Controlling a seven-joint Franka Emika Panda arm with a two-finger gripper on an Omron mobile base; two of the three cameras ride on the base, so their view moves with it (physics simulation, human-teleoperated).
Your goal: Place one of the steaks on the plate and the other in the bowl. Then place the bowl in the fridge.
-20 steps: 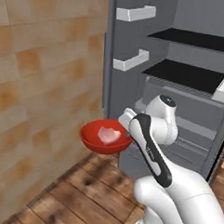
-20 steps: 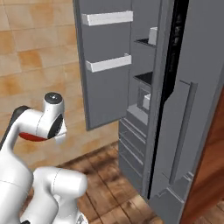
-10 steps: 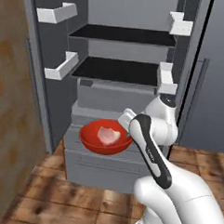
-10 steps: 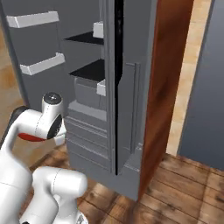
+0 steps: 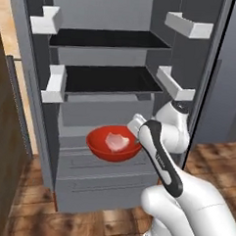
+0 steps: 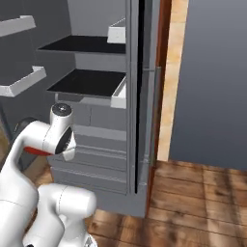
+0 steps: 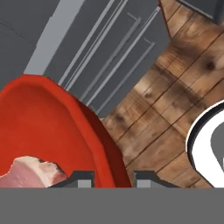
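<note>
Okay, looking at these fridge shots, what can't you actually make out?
- Gripper: in the left base view the white arm covers its fingers.
- Round red bowl: in the right base view just a sliver shows behind the arm.
- Pale pink raw steak: the hand view's bottom edge cuts it off.

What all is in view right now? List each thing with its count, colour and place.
bowl: one, red, held in the air in front of the open fridge, above its drawers.
steak: one, pale pink, lying in the bowl.
fridge: one, grey, open ahead.
shelves: two, dark, inside the fridge, above the bowl.
bins: four, white, at both sides of the shelves.
drawers: grey, low in the fridge.
floor: brown wood, below the fridge.
arm: one, white, lower right.
fingers: two, dark, shut on the bowl's rim.
</note>
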